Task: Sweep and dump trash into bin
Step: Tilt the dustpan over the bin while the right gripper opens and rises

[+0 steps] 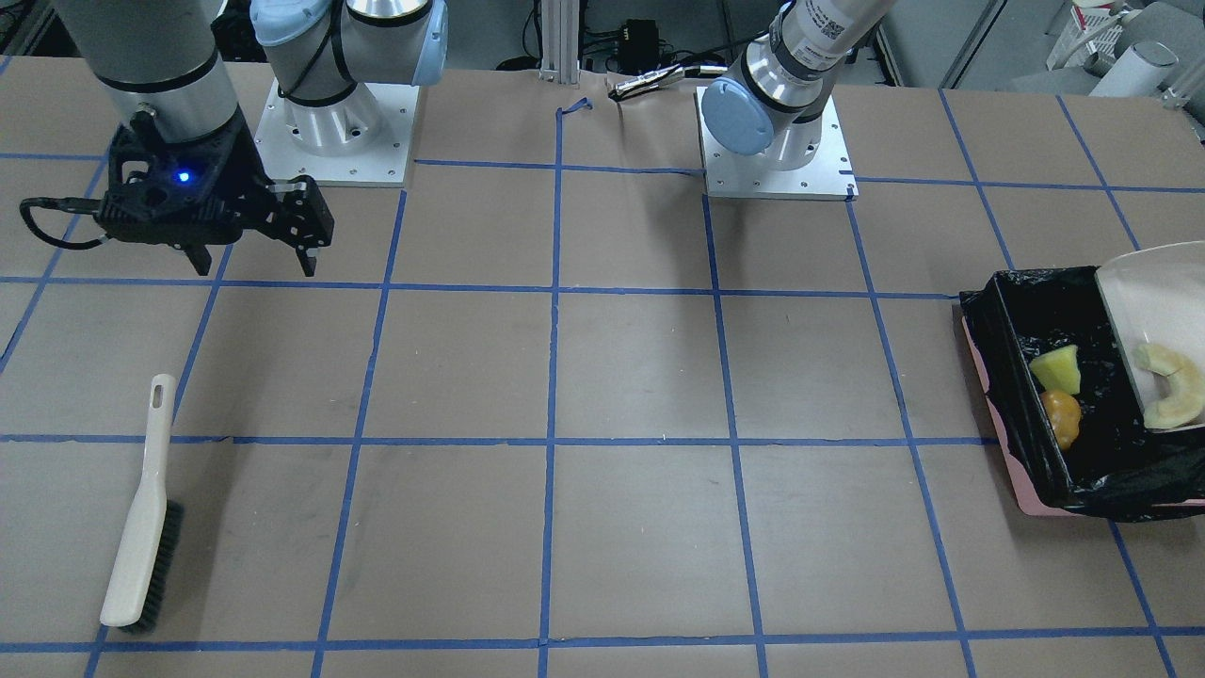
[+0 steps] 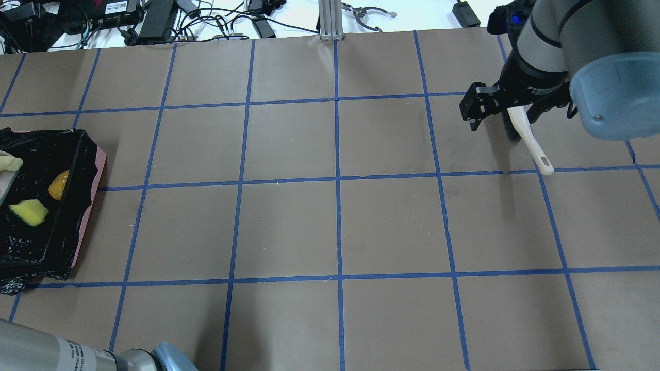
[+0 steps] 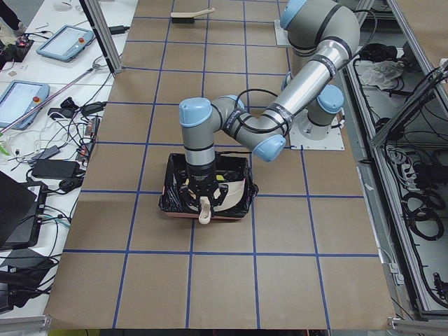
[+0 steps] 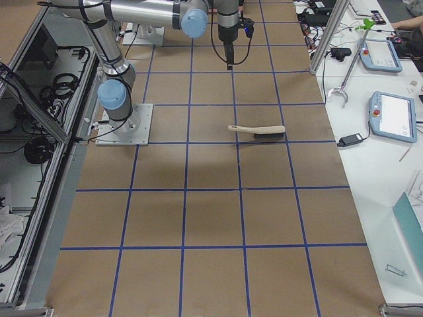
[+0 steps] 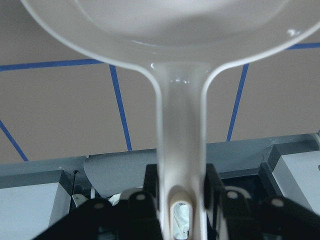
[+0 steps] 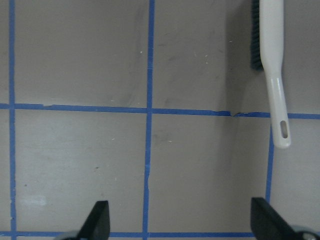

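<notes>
Beneath left tool [image 5: 181, 191]: bin [image 1: 1005, 386]; crescent [image 1: 1172, 386] apparently on dustpan [image 1: 1153, 292].

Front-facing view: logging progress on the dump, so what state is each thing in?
Bin: lined, holding two pieces.
Dustpan: held tilted over bin.
Yellow wedge: in the bin.
Brown-yellow lump: in the bin.
Crescent slice: on the dustpan.
Brush: lying free on table.
Left gripper: shut on dustpan handle.
Right gripper: open, empty.
</notes>
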You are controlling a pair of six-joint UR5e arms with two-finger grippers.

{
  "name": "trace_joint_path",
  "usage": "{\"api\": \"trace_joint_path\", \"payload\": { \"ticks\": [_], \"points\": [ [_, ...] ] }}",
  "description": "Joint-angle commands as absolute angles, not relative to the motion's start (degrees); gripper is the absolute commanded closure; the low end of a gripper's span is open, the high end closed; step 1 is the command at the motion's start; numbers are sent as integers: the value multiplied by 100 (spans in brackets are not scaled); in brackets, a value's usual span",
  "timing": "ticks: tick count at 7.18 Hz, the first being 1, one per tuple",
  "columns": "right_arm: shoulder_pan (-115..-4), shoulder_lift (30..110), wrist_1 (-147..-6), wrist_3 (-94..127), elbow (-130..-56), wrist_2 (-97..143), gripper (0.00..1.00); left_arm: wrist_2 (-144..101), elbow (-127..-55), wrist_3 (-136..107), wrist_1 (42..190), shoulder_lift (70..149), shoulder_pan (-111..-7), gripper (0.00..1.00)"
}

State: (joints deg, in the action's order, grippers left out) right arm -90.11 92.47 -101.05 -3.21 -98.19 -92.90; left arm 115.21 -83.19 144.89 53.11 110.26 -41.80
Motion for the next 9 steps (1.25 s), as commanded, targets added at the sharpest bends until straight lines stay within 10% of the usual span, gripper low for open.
{"api": "trace_joint_path", "payload": {
  "ticks": [1,9],
  "points": [
    [-9404,9290,-10099,-132,-9817,-9220,0,11601,-8341,14502,5195,11004,-4219,100],
    [-8870,9316,-9783,-607,-9852,-8982,0,13009,-8754,14493,3620,10749,-4948,100]
  ]
}}
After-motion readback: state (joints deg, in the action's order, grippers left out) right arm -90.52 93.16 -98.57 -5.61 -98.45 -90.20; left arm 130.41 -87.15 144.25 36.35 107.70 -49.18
